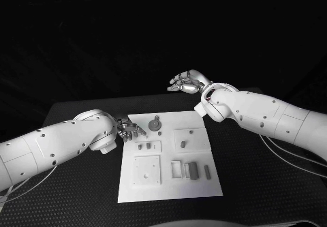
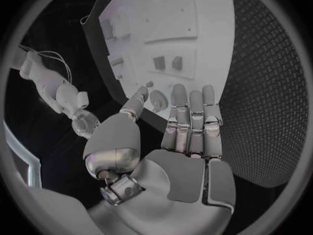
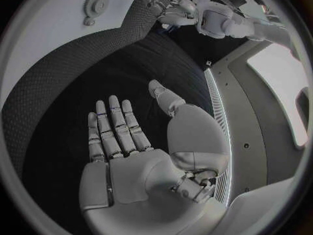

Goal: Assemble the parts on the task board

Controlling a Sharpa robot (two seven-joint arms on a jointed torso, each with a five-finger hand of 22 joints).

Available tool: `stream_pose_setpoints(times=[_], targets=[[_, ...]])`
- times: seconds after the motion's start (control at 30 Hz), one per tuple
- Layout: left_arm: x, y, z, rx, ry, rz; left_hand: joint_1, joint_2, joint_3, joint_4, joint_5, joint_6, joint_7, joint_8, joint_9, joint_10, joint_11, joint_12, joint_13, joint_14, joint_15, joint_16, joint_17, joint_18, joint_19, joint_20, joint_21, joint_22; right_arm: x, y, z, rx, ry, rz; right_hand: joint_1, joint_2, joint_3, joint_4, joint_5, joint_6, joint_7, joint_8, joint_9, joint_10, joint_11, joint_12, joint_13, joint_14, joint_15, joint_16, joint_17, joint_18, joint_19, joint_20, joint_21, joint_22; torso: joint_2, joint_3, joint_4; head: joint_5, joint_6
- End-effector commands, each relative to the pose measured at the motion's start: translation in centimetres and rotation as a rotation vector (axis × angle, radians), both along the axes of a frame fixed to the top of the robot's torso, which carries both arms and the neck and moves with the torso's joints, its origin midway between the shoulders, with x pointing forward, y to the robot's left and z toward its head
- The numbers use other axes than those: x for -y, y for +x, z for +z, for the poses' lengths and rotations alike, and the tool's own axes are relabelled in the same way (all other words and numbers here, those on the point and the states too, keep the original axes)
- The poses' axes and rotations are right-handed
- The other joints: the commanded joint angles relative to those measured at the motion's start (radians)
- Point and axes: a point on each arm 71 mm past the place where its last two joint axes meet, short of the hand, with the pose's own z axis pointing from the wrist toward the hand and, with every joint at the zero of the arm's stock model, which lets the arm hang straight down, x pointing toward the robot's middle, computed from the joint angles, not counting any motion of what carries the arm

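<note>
The white task board (image 1: 168,182) lies in the middle of the black table. A grey gear (image 1: 156,125) sits near its far edge, with two small pegs (image 1: 144,146), a short piece (image 1: 184,142) and several bars (image 1: 193,169) further in. My left hand (image 1: 129,128) hovers at the board's far left edge, close to the gear, fingers straight and holding nothing (image 2: 185,125). The gear (image 2: 158,98) lies just past its fingertips. My right hand (image 1: 185,82) is raised beyond the board's far edge, palm flat with nothing in it (image 3: 124,136). The board (image 3: 59,26) and gear (image 3: 98,4) lie nearer to me.
A square recessed plate (image 1: 146,170) takes up the board's near left. The textured black mat (image 1: 259,179) surrounds the board on all sides. Thin cables (image 1: 293,161) hang below my right arm over the mat. The table's back edge (image 1: 102,101) runs behind my left hand only.
</note>
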Motion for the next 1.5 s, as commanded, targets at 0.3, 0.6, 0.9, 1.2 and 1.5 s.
stream_pose_setpoints(times=[0.3, 0.6, 0.9, 1.2, 1.5], targets=[[3.7, 1.0, 2.6, 0.401, -0.214, -0.243, 0.284, -0.006, 0.160, -0.001, -0.006, -0.078, 0.040, -0.001, -0.086, -0.134, 0.113, -0.303, -0.190, -0.055, 0.091, -0.159, -0.093, 0.009, -0.067, 0.092, -0.101, -0.104, 0.1, 0.1, -0.1, 0.005, -0.001, 0.002, 0.004, 0.005, -0.004, -0.003, -0.002, -0.005, 0.043, 0.005, -0.002, 0.005, 0.004, -0.004, -0.002, -0.006, 0.001, -0.003, -0.001, -0.011, -0.006, -0.002, -0.006, 0.002, 0.002, 0.0014, -0.0018, 0.000, 0.015], [6.2, 0.5, 1.2, 0.578, -0.059, -0.464, 0.393, -0.070, 0.180, -0.004, -0.014, -0.086, 0.026, -0.001, -0.137, -0.118, 0.128, -0.431, -0.300, -0.051, 0.126, -0.325, -0.153, 0.011, -0.129, 0.126, -0.101, -0.222, 0.3, 0.5, -0.2, 0.001, 0.002, -0.007, 0.004, 0.006, -0.004, -0.003, -0.002, -0.004, 0.042, 0.006, -0.002, 0.005, 0.004, -0.004, -0.003, -0.005, 0.001, -0.003, -0.001, -0.011, -0.006, -0.002, -0.007, 0.003, 0.003, 0.0007, -0.0032, -0.003, 0.023], [7.8, -0.1, 0.1, 0.651, 0.057, -0.598, 0.448, -0.084, 0.212, -0.003, -0.022, -0.054, 0.026, 0.015, -0.155, -0.048, 0.120, -0.454, -0.324, 0.050, 0.085, -0.308, -0.123, 0.022, -0.030, 0.097, -0.084, -0.249, 0.3, 0.5, -0.2, 0.004, 0.002, -0.009, 0.005, 0.010, -0.003, -0.003, -0.002, -0.004, 0.041, 0.007, -0.002, 0.006, 0.004, -0.004, -0.005, -0.005, 0.001, -0.002, -0.001, -0.010, -0.002, -0.002, -0.007, 0.004, 0.002, 0.0001, 0.0002, -0.012, 0.023], [8.9, -0.3, -1.1, 0.619, 0.127, -0.652, 0.465, -0.072, 0.176, -0.003, -0.024, -0.020, 0.015, 0.028, -0.182, 0.018, 0.097, -0.498, -0.335, 0.195, -0.013, -0.095, 0.037, 0.038, 0.188, 0.006, 0.012, -0.194, 0.0, 0.5, -0.2, 0.003, 0.004, -0.002, 0.006, 0.010, -0.002, -0.004, -0.002, -0.004, 0.042, 0.007, -0.003, 0.006, 0.004, -0.004, -0.006, -0.005, 0.001, -0.002, -0.002, -0.009, -0.002, -0.002, -0.007, 0.004, 0.002, -0.0005, -0.0001, -0.009, 0.023], [9.0, -0.4, -2.2, 0.598, 0.144, -0.655, 0.475, -0.057, 0.180, -0.003, -0.017, -0.005, 0.022, 0.030, -0.203, 0.062, 0.080, -0.528, -0.331, 0.252, -0.035, -0.008, 0.106, 0.040, 0.264, -0.034, 0.074, -0.120, -0.4, 0.4, -0.2, 0.004, 0.007, 0.006, 0.006, 0.010, -0.002, -0.004, -0.002, -0.004, 0.042, 0.007, -0.003, 0.007, 0.004, -0.004, -0.006, -0.005, 0.001, -0.002, -0.002, -0.009, -0.001, -0.002, -0.007, 0.004, 0.003, -0.0008, -0.0017, -0.016, 0.024]])
